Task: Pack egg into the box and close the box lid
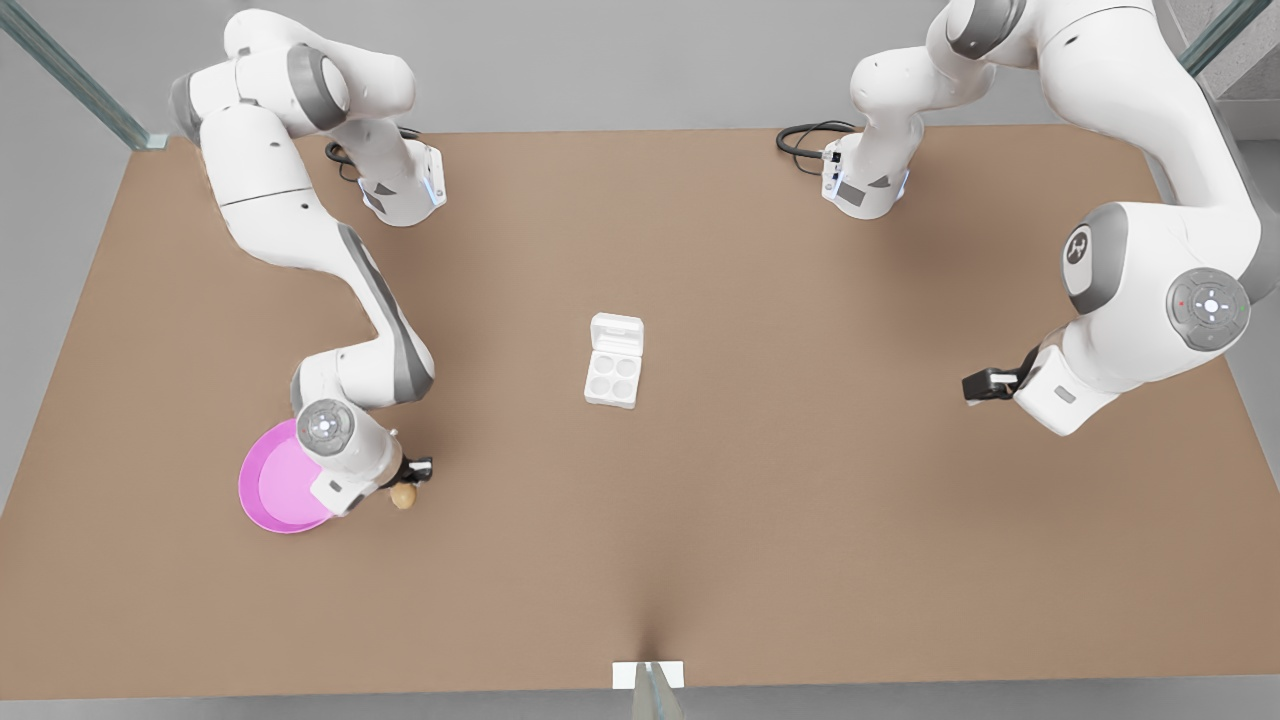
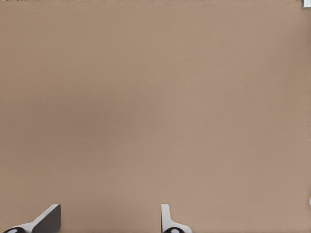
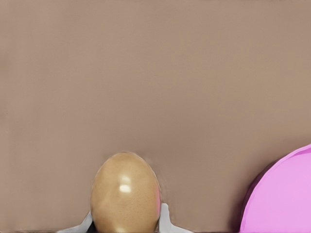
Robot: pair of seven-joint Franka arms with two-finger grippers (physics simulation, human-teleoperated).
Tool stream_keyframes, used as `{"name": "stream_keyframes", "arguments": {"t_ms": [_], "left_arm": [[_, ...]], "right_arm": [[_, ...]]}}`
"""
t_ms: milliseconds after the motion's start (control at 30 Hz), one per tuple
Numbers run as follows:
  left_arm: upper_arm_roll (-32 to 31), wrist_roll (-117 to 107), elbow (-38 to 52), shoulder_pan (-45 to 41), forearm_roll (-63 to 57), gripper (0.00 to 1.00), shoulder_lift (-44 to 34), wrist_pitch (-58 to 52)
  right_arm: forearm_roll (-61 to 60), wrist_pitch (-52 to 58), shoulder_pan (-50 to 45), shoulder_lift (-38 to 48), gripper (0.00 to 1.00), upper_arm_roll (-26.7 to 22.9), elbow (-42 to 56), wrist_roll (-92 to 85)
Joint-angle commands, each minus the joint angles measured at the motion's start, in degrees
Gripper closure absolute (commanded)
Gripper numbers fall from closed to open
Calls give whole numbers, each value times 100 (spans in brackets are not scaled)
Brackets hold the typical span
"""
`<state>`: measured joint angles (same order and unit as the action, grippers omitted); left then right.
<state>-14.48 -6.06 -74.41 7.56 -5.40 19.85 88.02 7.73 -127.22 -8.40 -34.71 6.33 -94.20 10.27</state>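
Note:
The tan-brown egg [image 3: 125, 194] sits between the fingers [image 3: 164, 218] of my right gripper [image 3: 125, 221], which presses it from both sides. In the front view this gripper [image 1: 402, 484] is at the left, with the egg [image 1: 403, 496] just off the edge of the pink plate. The white box [image 1: 612, 377] stands at the table's middle with its four cups bare. The box lid [image 1: 616, 332] lies open and flat on its far side. My left gripper [image 2: 109, 221] is open over bare table. It waits at the front view's right [image 1: 1035, 398], far from the box.
A round pink plate [image 1: 275, 485] lies at the front view's left, partly under the right arm, and its rim [image 3: 286, 194] is close beside the egg. Both arm bases [image 1: 400, 190] [image 1: 865, 185] stand at the table's far edge. A small white marker [image 1: 648, 675] sits at the near edge.

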Motion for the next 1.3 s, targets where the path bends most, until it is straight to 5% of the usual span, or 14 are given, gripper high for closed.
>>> {"name": "stream_keyframes", "arguments": {"t_ms": [0,133,300,567,700,1267], "left_arm": [[-3,360,-12,9,3,0,-7,83],[-3,360,-20,8,3,0,2,83],[-3,360,-21,9,3,0,-7,101],[6,360,-29,35,-5,0,19,110],[-3,360,-38,35,-5,0,19,101],[6,360,-82,44,-5,0,19,92]], "right_arm": [[-835,786,-803,-27,53,-361,95,1689],[-2258,998,-2816,69,53,-1442,95,2392],[-2610,1094,-3713,166,53,-1521,68,3236],[-2821,998,-3880,17,53,-1547,86,3271],[-3401,883,-4644,-414,52,-2215,385,3280],[-3700,479,-4697,-511,46,-2189,297,3368]]}}
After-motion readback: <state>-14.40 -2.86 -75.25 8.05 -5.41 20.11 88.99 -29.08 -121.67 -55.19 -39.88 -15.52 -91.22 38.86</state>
